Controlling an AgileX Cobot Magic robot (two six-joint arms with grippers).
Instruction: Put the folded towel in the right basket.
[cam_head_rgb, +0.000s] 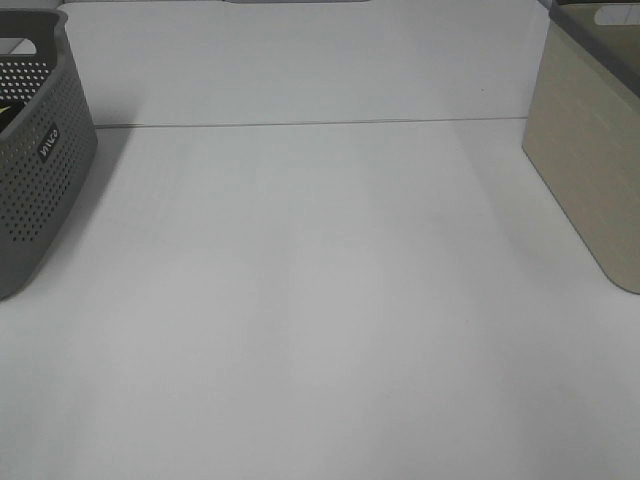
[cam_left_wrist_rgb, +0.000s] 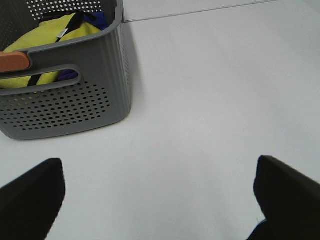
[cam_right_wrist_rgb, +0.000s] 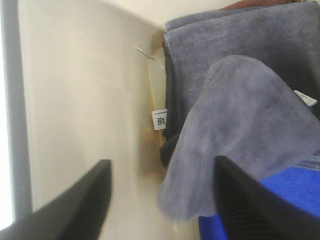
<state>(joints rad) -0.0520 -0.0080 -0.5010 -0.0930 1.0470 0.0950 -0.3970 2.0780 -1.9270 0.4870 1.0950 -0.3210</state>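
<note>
At the far left of the bench (cam_head_rgb: 320, 300) stood a grey perforated basket (cam_head_rgb: 40, 170), cut off by the edge of the high view. The left wrist camera looked into it from close by: a yellow cloth (cam_left_wrist_rgb: 55, 40) filled most of it, crossed by a black strap, and an orange piece (cam_left_wrist_rgb: 14, 61) sat at its handle rim. The left hand (cam_left_wrist_rgb: 160, 200) hung above bare bench beside that basket, its two dark fingers (cam_left_wrist_rgb: 35, 192) spread wide and gripping nothing.

At the far right stood the right basket (cam_head_rgb: 590, 170), beige with a grey rim and only partly in frame. Neither arm showed in the high view, and the basket's inside was hidden from it.

The right wrist camera looked down inside the beige wall. The folded towel (cam_right_wrist_rgb: 240, 125), grey, lay in the basket as a rounded hump between the fingers of the right hand (cam_right_wrist_rgb: 161, 167). Those fingers were parted, with open space between one of them and the towel's edge. Beyond it lay a flat grey pile (cam_right_wrist_rgb: 240, 45), possibly a separate towel. A white label (cam_right_wrist_rgb: 160, 119) hung at the pile's edge, too small to read, and a blue cloth (cam_right_wrist_rgb: 270, 200) showed under the towel, partly covered by the other finger
</note>
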